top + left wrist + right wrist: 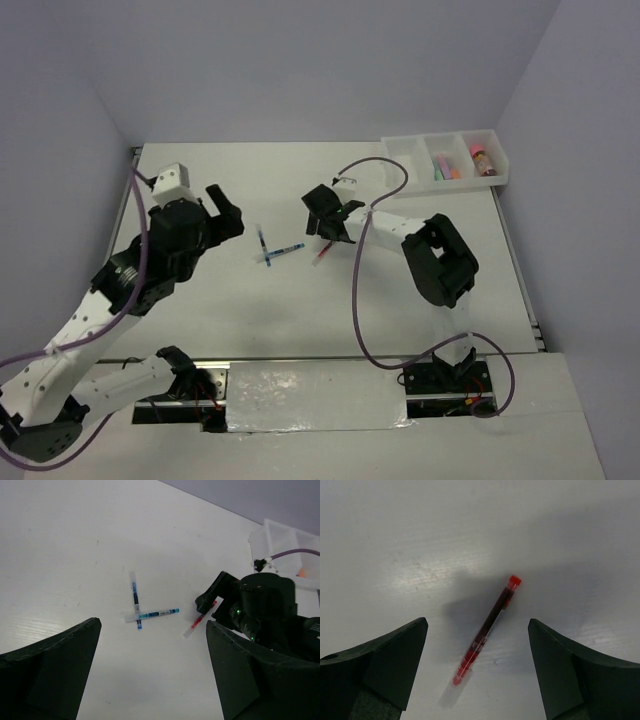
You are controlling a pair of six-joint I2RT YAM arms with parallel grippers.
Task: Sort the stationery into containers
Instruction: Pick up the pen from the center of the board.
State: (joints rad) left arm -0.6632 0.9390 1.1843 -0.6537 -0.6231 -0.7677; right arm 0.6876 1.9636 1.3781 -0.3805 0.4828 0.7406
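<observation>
So from where I stood, the whole thing came down to the red pen (485, 632) and the right claw (477, 622) hanging right over it. In the right wrist view the pen lay flat on the bench (200, 300) in the gap between the two fingers, which stood wide apart with nothing in them. Its long axis ran on a slant, cap end toward the lower left of the frame and the other end toward the upper right. It wasn't square to the fingers, so I figured a straight squeeze would catch the barrel a bit crooked unless the wrist twisted some first. The left claw (225, 213) was also spread wide and empty, well off in the left part of the overhead frame. It sat closer to the two blue pens (268, 250), which lay crossed and touching near the middle of the frame. The red one looked like the right arm's job, no contest. The white tray (450, 185) sat at the upper right of the overhead view, well apart from the pen, on the right arm's side.
</observation>
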